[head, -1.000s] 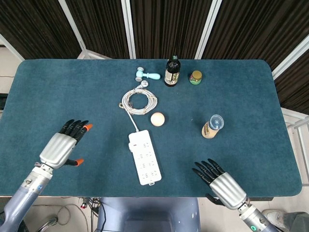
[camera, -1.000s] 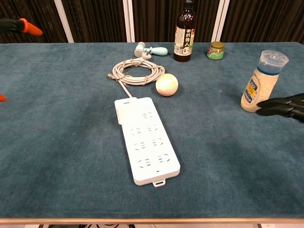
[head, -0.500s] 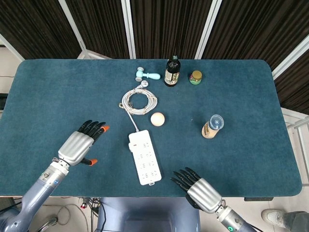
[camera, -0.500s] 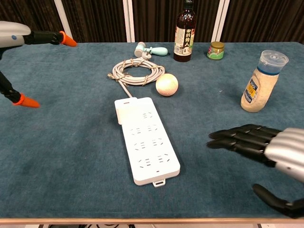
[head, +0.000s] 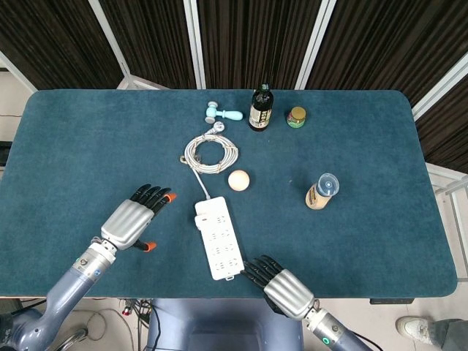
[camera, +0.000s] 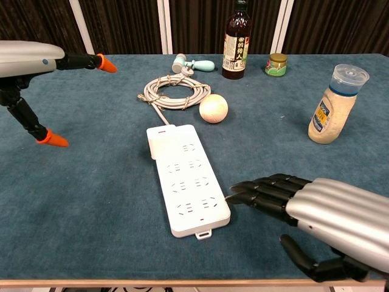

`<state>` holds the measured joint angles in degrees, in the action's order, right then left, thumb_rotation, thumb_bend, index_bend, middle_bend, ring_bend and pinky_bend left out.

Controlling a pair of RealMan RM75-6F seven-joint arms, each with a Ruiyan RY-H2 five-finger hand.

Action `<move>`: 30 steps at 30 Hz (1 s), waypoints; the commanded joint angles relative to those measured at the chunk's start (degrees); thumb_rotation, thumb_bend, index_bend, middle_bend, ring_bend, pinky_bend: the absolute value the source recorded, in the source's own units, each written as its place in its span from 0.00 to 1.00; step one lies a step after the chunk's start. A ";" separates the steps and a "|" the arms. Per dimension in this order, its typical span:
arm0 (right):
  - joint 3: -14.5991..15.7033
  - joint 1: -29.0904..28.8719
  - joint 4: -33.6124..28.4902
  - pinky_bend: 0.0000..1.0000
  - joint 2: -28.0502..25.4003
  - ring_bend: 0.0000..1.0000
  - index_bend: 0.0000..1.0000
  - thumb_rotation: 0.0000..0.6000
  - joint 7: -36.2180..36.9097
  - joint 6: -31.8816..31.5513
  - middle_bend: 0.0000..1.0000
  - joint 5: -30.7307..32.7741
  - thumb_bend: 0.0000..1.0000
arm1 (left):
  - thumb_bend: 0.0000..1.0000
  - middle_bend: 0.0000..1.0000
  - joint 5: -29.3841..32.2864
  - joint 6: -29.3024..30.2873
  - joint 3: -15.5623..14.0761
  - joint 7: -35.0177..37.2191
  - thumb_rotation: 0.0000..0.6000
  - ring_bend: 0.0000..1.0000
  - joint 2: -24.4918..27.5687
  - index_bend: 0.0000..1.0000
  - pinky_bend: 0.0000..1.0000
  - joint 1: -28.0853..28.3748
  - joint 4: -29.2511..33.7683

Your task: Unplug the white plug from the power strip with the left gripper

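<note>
The white power strip (head: 218, 238) (camera: 189, 179) lies lengthwise at the table's front middle. A white plug (head: 199, 220) (camera: 153, 146) sits in its far left corner. Its cord runs back to a coil (head: 210, 153) (camera: 174, 92). My left hand (head: 134, 221) (camera: 36, 58) hovers open to the left of the strip, its orange-tipped fingers spread and a short way from the plug. My right hand (head: 278, 284) (camera: 316, 213) is open at the strip's near right corner, fingertips almost at its edge.
A pale ball (head: 238, 180) (camera: 213, 108) lies just behind the strip. At the back stand a dark bottle (head: 260, 108) (camera: 236, 39), a small jar (head: 296, 117) (camera: 276, 64) and a light-blue tool (head: 221, 112) (camera: 193, 64). A seasoning shaker (head: 322, 191) (camera: 336, 112) stands at right.
Both hands have closed in on the strip: the left moved right toward the plug end, the right moved left to the near right corner.
</note>
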<state>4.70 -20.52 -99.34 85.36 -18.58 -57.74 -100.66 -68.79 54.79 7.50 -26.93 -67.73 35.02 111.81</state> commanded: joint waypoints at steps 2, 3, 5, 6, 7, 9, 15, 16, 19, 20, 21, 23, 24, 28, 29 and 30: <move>-0.53 -0.82 0.39 0.10 1.80 0.03 0.04 1.00 -1.18 1.19 0.04 1.55 0.88 | 0.01 0.00 1.15 -0.35 -0.14 -0.76 1.00 0.00 -0.99 0.05 0.05 1.04 -0.49; -0.60 -0.98 0.47 0.10 2.14 0.03 0.04 1.00 -1.39 1.33 0.04 1.79 0.89 | 0.01 0.00 1.39 -0.37 -0.18 -0.84 1.00 0.00 -1.23 0.05 0.05 1.25 -0.57; -0.69 -1.26 0.69 0.10 2.71 0.03 0.04 1.00 -1.82 1.46 0.04 2.13 0.91 | 0.01 0.00 1.72 -0.38 -0.31 -1.04 1.00 0.00 -1.62 0.05 0.05 1.64 -0.78; -0.70 -1.37 0.84 0.10 2.98 0.03 0.04 1.00 -1.99 1.53 0.04 2.36 0.92 | 0.01 0.00 1.85 -0.40 -0.40 -1.17 1.00 0.00 -1.78 0.05 0.05 1.83 -0.90; -0.74 -1.48 0.97 0.10 3.23 0.03 0.04 1.00 -2.12 1.63 0.04 2.63 0.93 | 0.01 0.00 1.98 -0.41 -0.49 -1.28 1.00 0.00 -1.93 0.05 0.05 2.01 -1.02; -0.84 -1.70 1.31 0.10 3.79 0.03 0.04 1.00 -2.36 1.88 0.04 3.30 0.93 | 0.01 0.00 2.28 -0.46 -0.72 -1.46 1.00 0.00 -2.27 0.05 0.05 2.33 -1.29; -0.87 -2.59 2.26 0.10 5.54 0.04 0.05 1.00 -3.48 2.88 0.05 4.66 0.93 | 0.01 0.01 3.20 -0.73 -1.25 -1.87 1.00 0.00 -3.48 0.06 0.05 3.36 -2.34; -0.90 -2.74 2.44 0.10 5.91 0.04 0.05 1.00 -3.68 2.97 0.05 4.79 0.93 | 0.01 0.01 3.33 -0.80 -1.35 -2.00 1.00 0.00 -3.72 0.06 0.05 3.57 -2.51; -0.97 -3.04 2.81 0.10 6.92 0.04 0.05 1.00 -4.02 2.99 0.05 5.23 0.93 | 0.01 0.01 3.94 -0.88 -1.54 -2.34 1.00 0.00 -4.40 0.06 0.05 4.10 -2.94; -0.98 -3.16 2.81 0.10 7.20 0.04 0.05 1.00 -4.11 2.97 0.05 5.30 0.93 | 0.01 0.01 4.14 -0.88 -1.61 -2.42 1.00 0.00 -4.63 0.06 0.05 4.26 -3.08; -0.99 -3.29 2.82 0.10 7.46 0.04 0.05 1.00 -4.26 2.90 0.05 5.26 0.93 | 0.01 0.01 4.32 -0.87 -1.67 -2.46 1.00 0.00 -4.85 0.06 0.05 4.39 -3.20; -0.90 -3.54 2.90 0.10 7.87 0.04 0.05 1.00 -4.55 2.60 0.05 4.88 0.93 | 0.01 0.01 4.55 -0.75 -1.79 -2.49 1.00 0.00 -5.20 0.06 0.05 4.60 -3.49; -0.84 -3.66 3.01 0.10 8.08 0.04 0.05 1.00 -4.62 2.46 0.05 4.68 0.93 | 0.01 0.01 4.64 -0.68 -1.84 -2.46 1.00 0.00 -5.38 0.06 0.05 4.69 -3.65; -0.75 -3.97 3.85 0.10 8.98 0.04 0.05 1.00 -4.62 2.33 0.05 4.88 0.94 | 0.01 0.01 4.83 -0.43 -2.05 -2.07 1.00 0.00 -5.85 0.06 0.05 4.89 -4.08; -0.75 -4.04 4.11 0.10 9.25 0.04 0.05 1.00 -4.71 2.36 0.05 5.05 0.93 | 0.01 0.01 4.82 -0.38 -2.13 -2.01 1.00 0.00 -5.91 0.06 0.05 4.94 -4.19; -0.73 -4.10 4.32 0.10 9.50 0.04 0.05 1.00 -4.81 2.38 0.05 5.21 0.93 | 0.01 0.01 4.80 -0.33 -2.22 -1.94 1.00 0.00 -5.96 0.06 0.05 4.99 -4.28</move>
<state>3.95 -24.55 -95.12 94.74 -23.32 -55.37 -95.57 -63.98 54.44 5.30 -28.88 -73.67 39.99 107.54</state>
